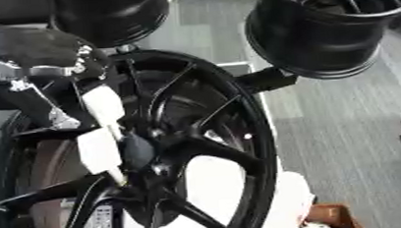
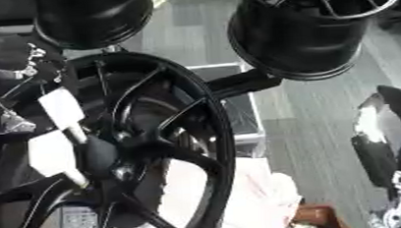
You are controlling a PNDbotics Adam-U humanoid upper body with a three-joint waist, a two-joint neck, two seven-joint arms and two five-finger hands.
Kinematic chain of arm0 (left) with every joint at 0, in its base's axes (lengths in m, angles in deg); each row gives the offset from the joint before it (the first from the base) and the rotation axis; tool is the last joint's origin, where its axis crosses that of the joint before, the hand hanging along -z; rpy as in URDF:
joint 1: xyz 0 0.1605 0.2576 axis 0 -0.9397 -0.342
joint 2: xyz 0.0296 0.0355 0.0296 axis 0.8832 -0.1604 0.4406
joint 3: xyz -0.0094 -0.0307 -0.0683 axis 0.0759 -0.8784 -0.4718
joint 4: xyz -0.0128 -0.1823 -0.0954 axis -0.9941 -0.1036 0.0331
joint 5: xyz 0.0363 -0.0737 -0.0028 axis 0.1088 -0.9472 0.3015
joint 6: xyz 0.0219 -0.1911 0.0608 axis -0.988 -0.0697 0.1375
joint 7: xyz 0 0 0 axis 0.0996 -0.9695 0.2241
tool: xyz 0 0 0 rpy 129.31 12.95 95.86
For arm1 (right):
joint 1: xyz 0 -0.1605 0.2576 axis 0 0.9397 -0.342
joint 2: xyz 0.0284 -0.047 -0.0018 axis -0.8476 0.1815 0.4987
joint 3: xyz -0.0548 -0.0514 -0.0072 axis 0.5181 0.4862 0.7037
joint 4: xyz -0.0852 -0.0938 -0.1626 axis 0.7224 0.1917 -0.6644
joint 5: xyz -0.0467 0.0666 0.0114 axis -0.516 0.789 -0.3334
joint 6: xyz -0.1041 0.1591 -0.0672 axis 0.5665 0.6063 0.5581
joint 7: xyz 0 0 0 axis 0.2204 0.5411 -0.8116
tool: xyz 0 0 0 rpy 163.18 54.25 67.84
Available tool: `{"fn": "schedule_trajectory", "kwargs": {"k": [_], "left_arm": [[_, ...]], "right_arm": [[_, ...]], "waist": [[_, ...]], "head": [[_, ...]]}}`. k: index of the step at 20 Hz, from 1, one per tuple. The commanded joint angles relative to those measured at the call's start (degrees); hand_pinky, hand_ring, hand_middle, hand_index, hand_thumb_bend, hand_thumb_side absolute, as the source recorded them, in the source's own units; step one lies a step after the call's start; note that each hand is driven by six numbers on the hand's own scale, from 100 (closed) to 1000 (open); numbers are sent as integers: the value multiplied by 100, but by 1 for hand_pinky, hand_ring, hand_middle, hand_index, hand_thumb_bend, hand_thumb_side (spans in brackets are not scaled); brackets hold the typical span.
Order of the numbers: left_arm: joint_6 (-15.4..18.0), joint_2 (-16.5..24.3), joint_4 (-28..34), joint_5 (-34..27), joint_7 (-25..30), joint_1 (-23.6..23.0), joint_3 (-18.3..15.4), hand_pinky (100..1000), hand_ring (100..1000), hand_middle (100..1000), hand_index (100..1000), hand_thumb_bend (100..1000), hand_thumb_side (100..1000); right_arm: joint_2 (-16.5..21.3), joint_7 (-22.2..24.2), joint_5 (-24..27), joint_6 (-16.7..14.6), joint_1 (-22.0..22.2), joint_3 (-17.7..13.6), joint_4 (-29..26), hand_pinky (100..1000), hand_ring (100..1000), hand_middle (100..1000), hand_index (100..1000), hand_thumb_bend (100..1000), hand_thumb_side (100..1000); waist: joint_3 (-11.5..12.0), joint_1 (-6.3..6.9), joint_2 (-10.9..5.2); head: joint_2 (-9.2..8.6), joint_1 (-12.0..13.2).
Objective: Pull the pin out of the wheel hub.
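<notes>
A black spoked wheel (image 1: 239, 133) stands tilted and fills the left half of both views. Its dark hub (image 1: 141, 151) sits where the spokes meet. My left hand (image 1: 101, 131), black and silver, comes down from the upper left and lies over the wheel, its tip short of the hub. Two pins with white handles show beside the hub. A black and silver shape at the right edge looks like my right hand (image 2: 386, 140), low and away from the wheel.
Two more black rims hang at the top, one at the left (image 1: 113, 17) and one at the right (image 2: 311, 26), the latter on a black bracket (image 1: 267, 78). White cloth (image 2: 260, 196) and a brown thing (image 2: 317, 218) lie below the wheel. Grey floor (image 1: 342, 128) spreads to the right.
</notes>
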Motion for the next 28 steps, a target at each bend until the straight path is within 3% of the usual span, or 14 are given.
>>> {"fn": "schedule_trajectory", "kwargs": {"k": [1, 8, 13, 17, 22, 28], "left_arm": [[1920, 64, 17, -176, 1912, 71, -14, 796, 752, 653, 737, 187, 308], [1818, 36, -30, -296, 1912, 71, 26, 757, 691, 579, 662, 132, 295], [1612, -16, -46, -519, 1912, 131, -70, 665, 551, 430, 499, 100, 280], [1391, -63, -12, -853, 1912, 194, -248, 609, 502, 331, 389, 100, 276], [970, -145, -12, -1589, 1890, 382, -574, 584, 476, 293, 336, 100, 262], [347, -71, -69, -2567, 1802, 716, -1284, 586, 467, 279, 310, 100, 246]], "right_arm": [[48, -24, 43, 6, -25, -8, -106, 857, 774, 583, 703, 100, 472], [19, -49, 59, 23, -12, -15, -106, 857, 774, 582, 702, 100, 477], [3, -48, 74, 32, -11, -13, -106, 857, 774, 582, 702, 100, 481], [-17, -47, 86, 38, -3, -19, -106, 858, 774, 582, 702, 100, 483], [-28, -41, 90, 40, 24, -20, -106, 858, 774, 582, 702, 100, 484], [-27, -53, 73, 50, 69, -33, -106, 859, 774, 582, 702, 100, 485]], "waist": [[-6, 0, -91], [-16, -9, -95], [-8, -17, -102], [-5, -32, -112], [12, -58, -127], [55, -59, -146]], "head": [[-74, 16], [-79, 19], [-82, 9], [-81, -6], [-64, -29], [-33, -79]]}}
